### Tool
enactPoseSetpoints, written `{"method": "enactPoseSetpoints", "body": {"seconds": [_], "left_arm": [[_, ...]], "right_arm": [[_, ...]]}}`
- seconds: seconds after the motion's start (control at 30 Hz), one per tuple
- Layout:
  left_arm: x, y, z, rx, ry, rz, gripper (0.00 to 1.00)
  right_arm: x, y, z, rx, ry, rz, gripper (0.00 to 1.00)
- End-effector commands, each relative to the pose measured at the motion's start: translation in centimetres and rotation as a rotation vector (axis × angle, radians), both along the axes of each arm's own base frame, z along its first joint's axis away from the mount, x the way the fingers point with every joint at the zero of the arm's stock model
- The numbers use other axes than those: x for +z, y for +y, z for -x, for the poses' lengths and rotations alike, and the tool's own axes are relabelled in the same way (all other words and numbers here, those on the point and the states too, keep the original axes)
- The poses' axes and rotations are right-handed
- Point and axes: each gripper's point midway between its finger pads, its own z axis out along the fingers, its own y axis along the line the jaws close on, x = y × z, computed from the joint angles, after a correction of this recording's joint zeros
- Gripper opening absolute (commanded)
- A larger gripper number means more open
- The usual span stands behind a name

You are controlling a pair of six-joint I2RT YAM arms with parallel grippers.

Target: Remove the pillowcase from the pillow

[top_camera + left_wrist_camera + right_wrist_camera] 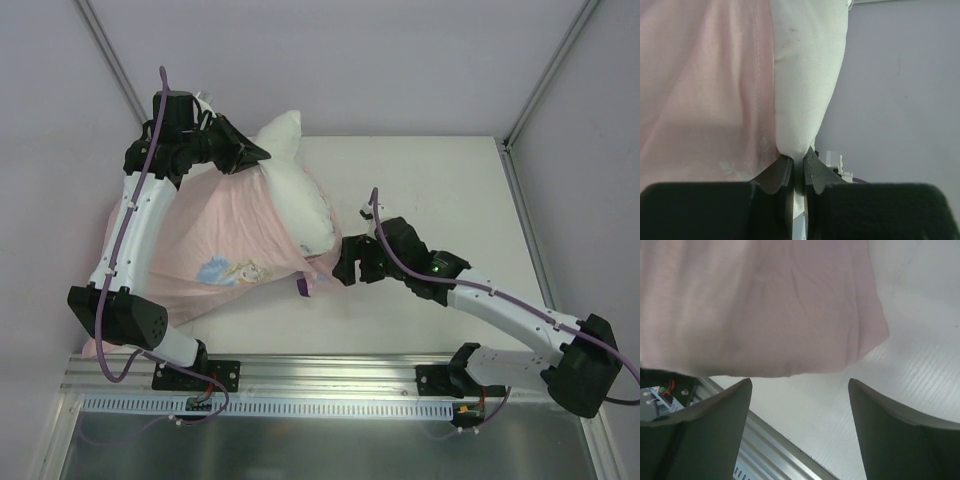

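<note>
Lying pillowcase (230,235) beside right hand (342,262)

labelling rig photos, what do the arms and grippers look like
The left arm and right arm have white links, black joints and bases. A purple cable runs along each. The left gripper and right gripper are black, with two tapered fingers.

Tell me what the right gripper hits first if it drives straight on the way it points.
Most likely the pillowcase: its pink fabric hangs just ahead of the open right gripper, with the table below. Depth is unclear, so it might slip under the edge.
</note>
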Motion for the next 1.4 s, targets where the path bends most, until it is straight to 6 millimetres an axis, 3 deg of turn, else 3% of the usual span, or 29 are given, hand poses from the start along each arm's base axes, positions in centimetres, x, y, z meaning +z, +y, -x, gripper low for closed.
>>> {"method": "enactPoseSetpoints", "body": {"seconds": [0.0, 0.13, 0.2, 0.37, 0.47, 0.53, 0.57, 0.6, 0.67, 0.73, 0.93, 1.07, 1.13, 1.2, 1.23, 1.27, 1.3, 1.33, 1.37], "left_arm": [[5.8, -0.5, 1.5, -0.033, -0.192, 0.054, 0.0], [5.6, -0.6, 1.7, -0.036, -0.183, 0.06, 0.0], [5.7, -0.5, 1.9, -0.031, -0.187, 0.058, 0.0], [6.0, -0.3, 2.1, -0.026, -0.197, 0.056, 0.0], [6.5, 0.4, 2.0, -0.008, -0.203, 0.064, 0.0], [6.8, 1.3, 1.8, 0.013, -0.21, 0.068, 0.0], [7.1, 1.6, 1.9, 0.021, -0.214, 0.072, 0.0], [7.4, 1.8, 1.9, 0.026, -0.221, 0.074, 0.0], [7.7, 2.4, 1.9, 0.036, -0.226, 0.08, 0.0], [7.8, 2.6, 2.0, 0.041, -0.226, 0.085, 0.0], [7.8, 2.5, 2.2, 0.037, -0.22, 0.094, 0.0], [7.4, 1.3, 2.3, 0.011, -0.21, 0.09, 0.0], [7.2, 0.3, 2.5, -0.017, -0.205, 0.089, 0.0], [6.8, -0.2, 2.7, -0.041, -0.207, 0.078, 0.0], [6.4, -0.7, 2.9, -0.057, -0.2, 0.077, 0.0], [5.8, -1.1, 3.0, -0.073, -0.188, 0.072, 0.0], [5.3, -1.7, 3.0, -0.083, -0.18, 0.064, 0.0], [4.6, -3.4, 3.7, -0.126, -0.167, 0.06, 0.0], [3.1, -4.5, 3.7, -0.148, -0.134, 0.048, 0.0]], "right_arm": [[4.2, 2.8, 0.0, 0.14, -0.158, -0.139, 0.84], [4.4, 3.9, -0.9, 0.169, -0.182, -0.109, 0.85], [5.2, 4.8, -1.7, 0.168, -0.2, -0.118, 0.72], [4.6, 5.0, -2.8, 0.102, -0.192, -0.131, 0.01], [3.7, 3.4, -3.1, 0.004, -0.182, -0.144, 0.01], [1.1, 1.8, -2.6, -0.055, -0.142, -0.147, 0.01], [1.5, 1.4, -2.7, -0.102, -0.132, -0.21, 0.01], [-0.8, 0.4, -2.0, -0.123, -0.095, -0.195, 0.01], [-1.7, -0.2, -1.6, -0.17, -0.064, -0.231, 0.01], [-4.0, -0.9, -0.8, -0.191, -0.014, -0.224, 0.01], [-5.9, 0.6, 1.0, -0.16, 0.087, -0.302, 0.01], [-7.2, 2.7, 4.5, -0.047, 0.131, -0.238, 0.01], [-7.9, 2.7, 6.1, -0.004, 0.156, -0.197, 0.01], [-9.7, 0.7, 7.7, 0.003, 0.195, -0.102, 0.15], [-9.4, -0.9, 7.5, -0.025, 0.154, -0.071, 0.42], [-9.6, -2.2, 7.5, -0.037, 0.145, -0.044, 0.58], [-9.2, -3.3, 7.3, -0.052, 0.127, -0.029, 0.8], [-8.5, -4.1, 7.0, -0.065, 0.109, -0.022, 0.86], [-7.8, -6.5, 6.5, -0.103, 0.086, 0.012, 0.91]]}}
